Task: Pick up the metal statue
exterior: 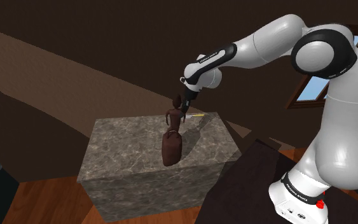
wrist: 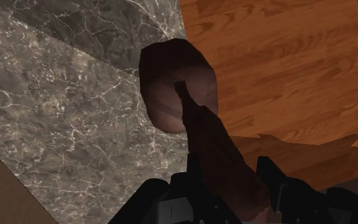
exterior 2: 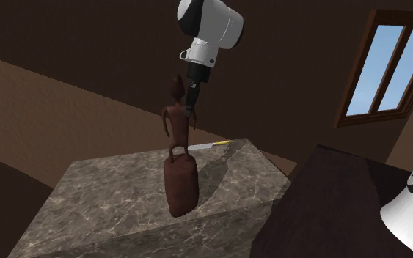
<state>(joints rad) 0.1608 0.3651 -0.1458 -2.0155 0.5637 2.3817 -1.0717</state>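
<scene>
Statue (exterior: pixel 171 145) stands on the table (exterior: pixel 126 149); gripper (exterior 2: pixel 190 108) around its upper body, clamped or not I cannot tell; lifting remains.

**A dark red-brown statue, upright at the front edge of a marbled block**

The statue (exterior: pixel 172 139) is a slim figure with a small head, narrow shoulders, thin arms held beside the body and two separate legs that stand on a thick rounded base. It stands upright on the grey veined stone block (exterior: pixel 126 149), close to the block's front edge, though it cannot be told whether the base rests on the top or hangs just clear of it. From above (wrist: pixel 179 89), the rounded base overlaps the block's edge, and the upper body runs between the two black fingers (wrist: pixel 268 170) of the gripper (wrist: pixel 229 178), which clasp it from either side.
</scene>
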